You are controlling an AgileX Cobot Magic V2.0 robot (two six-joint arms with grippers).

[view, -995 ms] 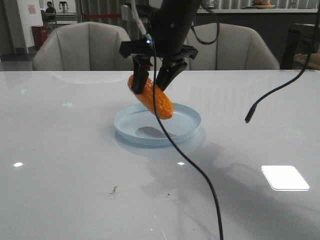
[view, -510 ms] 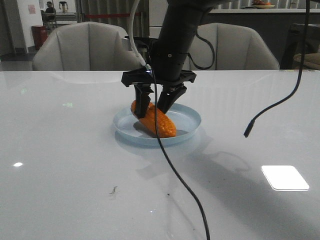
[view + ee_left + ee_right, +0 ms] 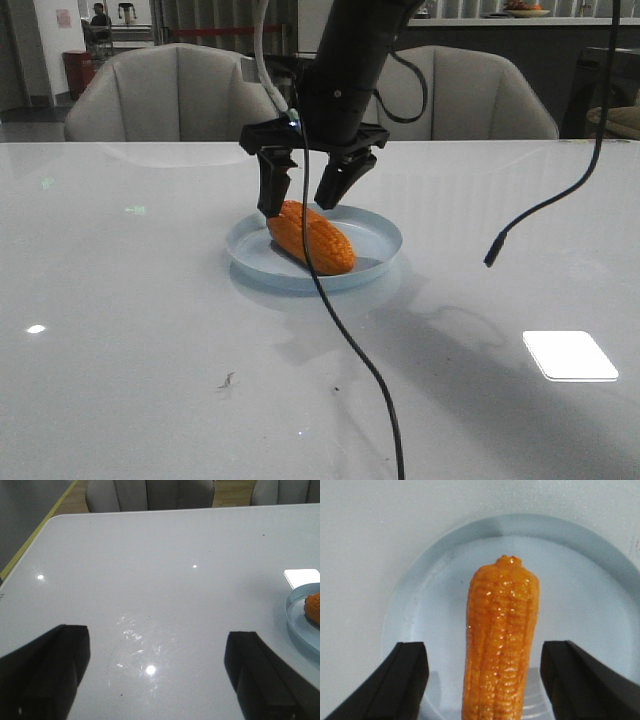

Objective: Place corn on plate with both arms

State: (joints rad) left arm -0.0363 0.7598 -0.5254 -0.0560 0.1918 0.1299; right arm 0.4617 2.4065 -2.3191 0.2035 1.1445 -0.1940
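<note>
A: Two pincers, but only one is near the work. Start at the left: what is the left pincer (image 3: 155,680) doing?

B: Nothing with the corn. In its wrist view the fingers stand wide apart over bare white surface (image 3: 120,330), holding nothing, with the plate's rim just showing at the edge.

A: And moving right to the plate (image 3: 372,228)?

B: The corn (image 3: 311,237) lies inside it, resting on the pale blue floor, its thicker end toward the far left and its tip toward the near right. A few seconds ago it hung tilted in the air above the plate; a little over a second ago it was lowered into the plate with the fingers closed on it.

A: So the right pincer (image 3: 309,196) has let go?

B: Yes. Its fingers are now spread well clear on either side of the cob. The right wrist view confirms it: a gap of plate shows between each dark finger (image 3: 405,680) and the corn (image 3: 502,645).

A: What does that mean for the task?

B: I judge the placing essentially done. The corn sits within the rim and looks settled. What remains is lifting the right arm away without brushing the cob, since the pincer hangs just above it.
</note>
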